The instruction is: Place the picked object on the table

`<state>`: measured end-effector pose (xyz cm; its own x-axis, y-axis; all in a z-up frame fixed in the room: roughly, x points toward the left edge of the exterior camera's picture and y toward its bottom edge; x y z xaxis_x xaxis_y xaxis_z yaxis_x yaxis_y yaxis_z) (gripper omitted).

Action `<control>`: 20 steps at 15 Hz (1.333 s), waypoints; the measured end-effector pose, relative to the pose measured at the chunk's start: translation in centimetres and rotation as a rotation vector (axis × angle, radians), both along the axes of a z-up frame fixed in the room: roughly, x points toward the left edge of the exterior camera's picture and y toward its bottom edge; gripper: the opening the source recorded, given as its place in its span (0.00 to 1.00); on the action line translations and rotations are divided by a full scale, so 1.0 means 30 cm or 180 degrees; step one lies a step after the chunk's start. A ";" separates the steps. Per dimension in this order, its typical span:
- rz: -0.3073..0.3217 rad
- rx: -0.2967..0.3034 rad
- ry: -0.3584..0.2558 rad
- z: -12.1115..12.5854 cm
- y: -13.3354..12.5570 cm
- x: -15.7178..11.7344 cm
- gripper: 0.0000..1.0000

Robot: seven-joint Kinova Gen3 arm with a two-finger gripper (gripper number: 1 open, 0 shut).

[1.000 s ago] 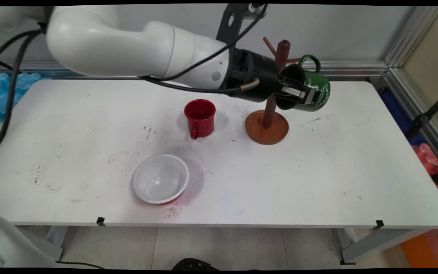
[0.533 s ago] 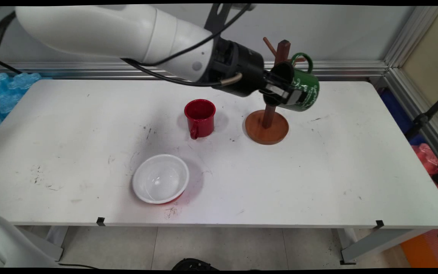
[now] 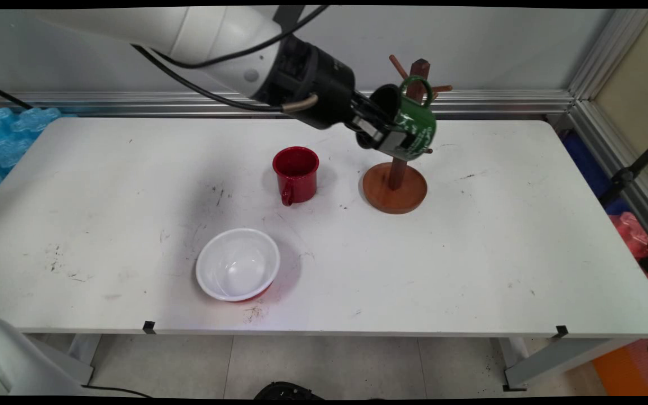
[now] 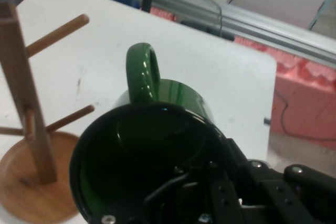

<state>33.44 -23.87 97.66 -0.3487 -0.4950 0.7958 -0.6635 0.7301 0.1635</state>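
Mug (image 3: 414, 126) held up in gripper (image 3: 386, 135), upper centre of frame, off the table (image 3: 470, 253), just in front of the mug tree (image 3: 396, 180) post; its handle points up by the tree's top pegs. Tree base sits centre-right on table, below the mug. Cup (image 3: 296, 174) stands left of tree base, near it. Bowl (image 3: 238, 264) lower left of cup, well apart, toward table's near edge.

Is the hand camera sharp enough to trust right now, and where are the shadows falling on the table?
Hand view: the green mug and the mug tree look soft, the background softer. Main view: sharp; soft grey shadows lie on the table beside the red mug and right of the white bowl.
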 end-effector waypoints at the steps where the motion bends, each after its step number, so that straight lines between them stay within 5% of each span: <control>1: -0.0014 -0.0003 -0.0071 0.009 -0.002 0.010 0.00; 12: 0.0071 0.0063 -0.0996 0.062 -0.045 0.019 0.00; 20: 0.0163 0.0359 -0.1616 0.005 -0.075 -0.074 0.00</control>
